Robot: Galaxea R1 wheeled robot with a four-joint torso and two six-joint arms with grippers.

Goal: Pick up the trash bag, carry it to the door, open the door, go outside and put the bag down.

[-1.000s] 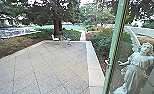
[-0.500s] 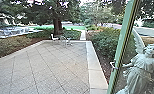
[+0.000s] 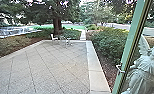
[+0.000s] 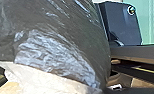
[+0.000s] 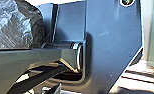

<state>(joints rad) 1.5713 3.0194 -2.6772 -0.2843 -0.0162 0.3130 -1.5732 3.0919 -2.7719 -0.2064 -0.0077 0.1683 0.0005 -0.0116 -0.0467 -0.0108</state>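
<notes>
Bag [image 4: 68,32] — dark, shiny, creased — shows large in the left wrist view, and by the robot's dark plate [image 5: 108,42] in the right one. Whether either pincer is apart, together or clamped on it, I cannot tell. Near right stands the green-edged door [image 3: 130,45], a statue [image 3: 144,72] beyond; paving [image 3: 53,67] runs to a far chair [image 3: 54,38].
</notes>
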